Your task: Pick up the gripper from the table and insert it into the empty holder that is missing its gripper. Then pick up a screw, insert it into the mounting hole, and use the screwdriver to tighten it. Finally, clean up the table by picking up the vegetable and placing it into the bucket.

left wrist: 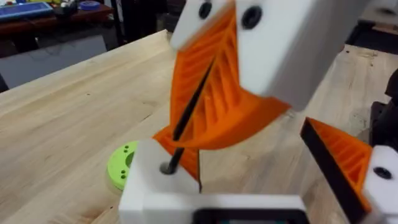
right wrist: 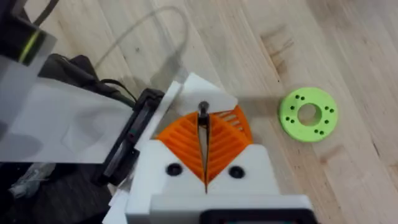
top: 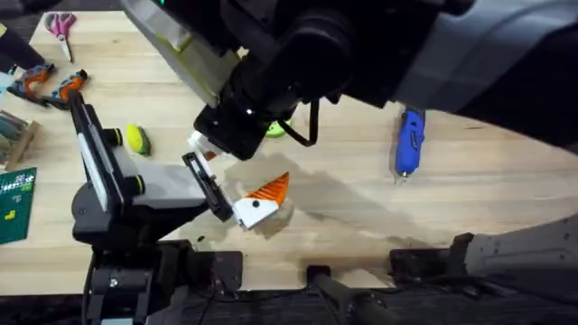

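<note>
My left gripper (top: 262, 200) is open. One finger carries an orange wedge tip (left wrist: 342, 155); the other is the white blocky holder (left wrist: 158, 190) with a mounting hole on top. Orange wedge plastic, possibly the gripper (left wrist: 186, 155), stands right behind the holder; I cannot tell whether it is seated. My right gripper (right wrist: 203, 134) reaches across from above, shut on a thin black screw (left wrist: 189, 106) whose lower end sits at the holder's hole. The blue screwdriver (top: 409, 143) lies at the right. The yellow-green vegetable (top: 135, 138) lies at the left. The bucket is out of view.
A bright green ring disc (right wrist: 307, 114) lies on the wood just beyond the grippers. Orange-handled pliers (top: 54, 86) and pink scissors (top: 61, 25) sit at the far left, a green board (top: 16, 203) at the left edge. Bare wood lies between the grippers and the screwdriver.
</note>
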`<state>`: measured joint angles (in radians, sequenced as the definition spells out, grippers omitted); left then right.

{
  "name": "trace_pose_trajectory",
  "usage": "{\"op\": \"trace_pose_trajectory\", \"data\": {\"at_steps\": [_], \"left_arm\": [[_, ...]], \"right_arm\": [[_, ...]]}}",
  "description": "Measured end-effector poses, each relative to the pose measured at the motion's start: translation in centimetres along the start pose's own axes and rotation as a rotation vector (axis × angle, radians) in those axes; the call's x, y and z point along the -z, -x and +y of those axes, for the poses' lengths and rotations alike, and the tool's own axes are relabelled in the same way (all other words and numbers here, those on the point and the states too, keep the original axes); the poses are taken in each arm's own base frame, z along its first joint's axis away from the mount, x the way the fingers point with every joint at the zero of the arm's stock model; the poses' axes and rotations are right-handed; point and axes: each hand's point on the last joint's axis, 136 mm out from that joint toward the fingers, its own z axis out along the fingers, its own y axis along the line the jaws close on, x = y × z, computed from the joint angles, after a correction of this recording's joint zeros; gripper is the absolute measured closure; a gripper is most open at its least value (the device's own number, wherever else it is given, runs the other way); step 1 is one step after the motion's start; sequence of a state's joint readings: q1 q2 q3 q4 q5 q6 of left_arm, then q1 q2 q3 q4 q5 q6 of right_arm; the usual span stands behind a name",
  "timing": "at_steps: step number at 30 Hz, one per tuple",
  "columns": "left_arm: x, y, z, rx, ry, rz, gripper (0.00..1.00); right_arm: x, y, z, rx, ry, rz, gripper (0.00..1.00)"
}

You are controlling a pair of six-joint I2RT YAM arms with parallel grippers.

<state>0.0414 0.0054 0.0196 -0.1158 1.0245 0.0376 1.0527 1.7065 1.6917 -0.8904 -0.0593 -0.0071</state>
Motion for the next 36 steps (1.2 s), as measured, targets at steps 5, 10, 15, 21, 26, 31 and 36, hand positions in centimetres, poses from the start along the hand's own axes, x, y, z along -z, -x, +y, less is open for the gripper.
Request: {"op": "trace_pose_trajectory", "data": {"at_steps": [5,10,15,21,26,31,36], "left_arm": [[0.00,0.00,0.00,0.000,0.000,0.000,0.014],[0.00,0.00,0.00,0.000,0.000,0.000,0.015],[0.00,0.00,0.00,0.000,0.000,0.000,0.015],[0.00,0.00,0.00,0.000,0.000,0.000,0.015],[0.00,0.00,0.08,0.005,0.005,0.000,0.015],[0.00,0.00,0.08,0.005,0.005,0.000,0.015],[0.00,0.00,0.08,0.005,0.004,0.000,0.015]], "right_arm": [[0.00,0.04,-0.03,0.000,-0.001,-0.002,0.995],[0.00,0.42,-0.06,0.002,-0.003,-0.017,0.995],[0.01,0.55,-0.07,0.002,-0.003,-0.022,0.995],[-0.06,0.46,-0.05,0.002,-0.003,-0.018,0.995],[-0.21,0.65,-0.07,0.002,-0.003,-0.018,0.995],[-0.20,0.56,-0.07,0.001,-0.003,-0.014,0.995],[-0.19,0.56,-0.07,0.001,-0.003,-0.014,0.995]]}}
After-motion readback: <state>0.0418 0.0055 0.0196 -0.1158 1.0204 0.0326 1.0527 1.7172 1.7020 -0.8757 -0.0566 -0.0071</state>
